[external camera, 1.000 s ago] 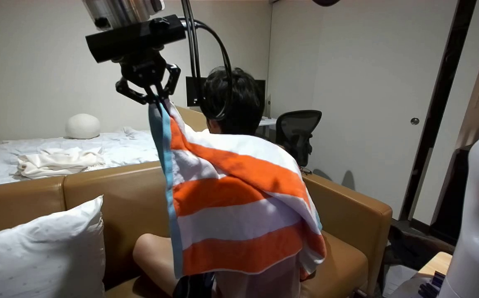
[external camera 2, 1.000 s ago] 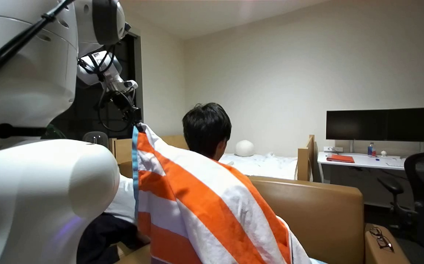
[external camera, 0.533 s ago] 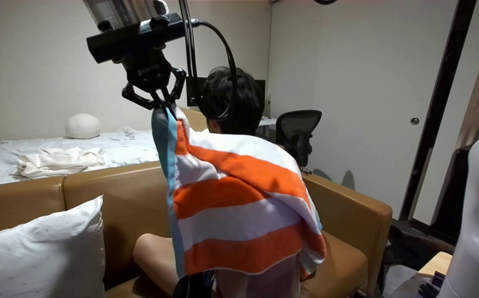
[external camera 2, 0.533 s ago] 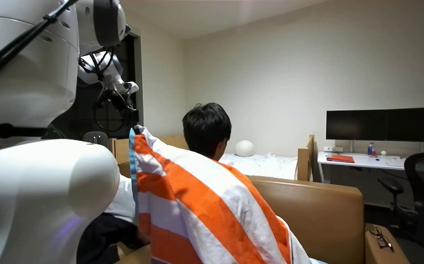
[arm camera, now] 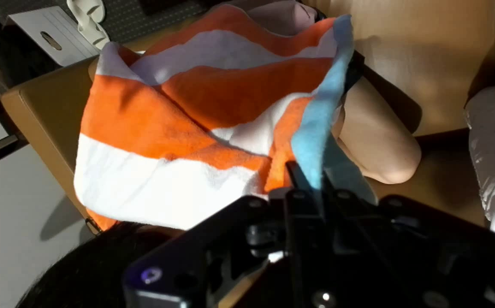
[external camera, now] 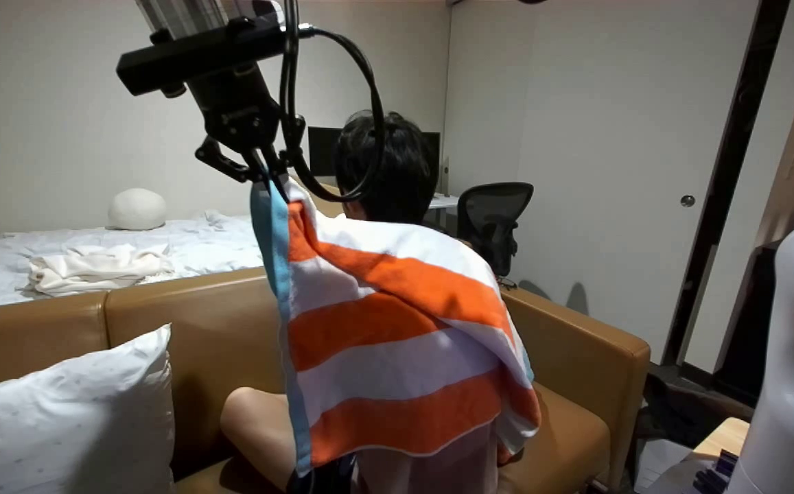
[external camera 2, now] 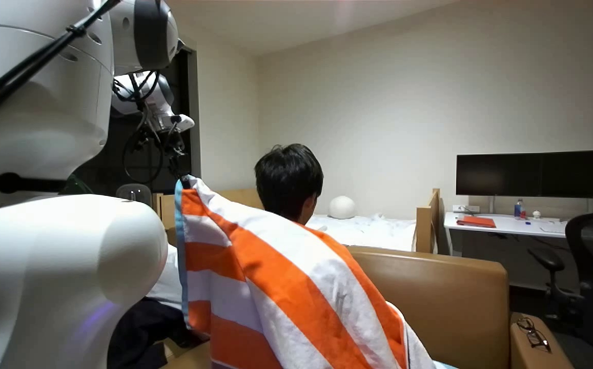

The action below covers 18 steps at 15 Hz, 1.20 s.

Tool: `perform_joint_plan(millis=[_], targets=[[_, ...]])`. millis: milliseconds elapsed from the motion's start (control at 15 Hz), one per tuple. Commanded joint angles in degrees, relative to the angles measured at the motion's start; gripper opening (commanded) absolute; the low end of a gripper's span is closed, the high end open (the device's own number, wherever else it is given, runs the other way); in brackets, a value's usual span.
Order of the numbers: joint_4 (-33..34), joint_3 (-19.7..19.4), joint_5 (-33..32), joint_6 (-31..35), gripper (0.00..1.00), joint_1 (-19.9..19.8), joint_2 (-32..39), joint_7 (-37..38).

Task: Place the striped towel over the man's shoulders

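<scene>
- Wrist view: gripper (arm camera: 310,176) has its jaws pressed together on the towel (arm camera: 230,98), pinching its blue-edged top corner.
- Why a corner: probably steers that whole side with one pinch; mid-edge would likely bunch.
- Why lifted: looks meant to clear the shoulder nearest the gripper, then lay cloth over it. Both shoulders hidden by cloth.
- Farther shoulder appears to carry the other end; I'd guess that drape anchors it against the pull.
- Man (external camera 2: 288,177) sits near the armrest-end corner of the sofa (external camera: 197,315), facing its back edge, so his back takes most of the cloth.
- Towel vs gripper: held corner in the jaws, blue edge hanging below, bulk sloping off to one side across his back.
- My read: mostly on; nearer side not yet laid down.
</scene>
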Motion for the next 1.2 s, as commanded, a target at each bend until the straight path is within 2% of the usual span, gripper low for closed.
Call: perform_joint_plan(millis=[0, 533, 667, 733, 1133], targets=[[0.86, -0.95, -0.06, 1.03, 0.01, 0.89, 0.31, 2.91], [1.28, -1.73, -0.15, 2.43, 0.01, 1.09, 0.53, 13.21], [0.86, -1.56, -0.33, 2.03, 0.01, 0.85, 0.28, 11.08], [0.87, -1.56, -0.34, 2.17, 0.05, 0.86, 0.29, 11.23], [0.87, -1.61, -0.34, 2.16, 0.05, 0.87, 0.36, 11.23]])
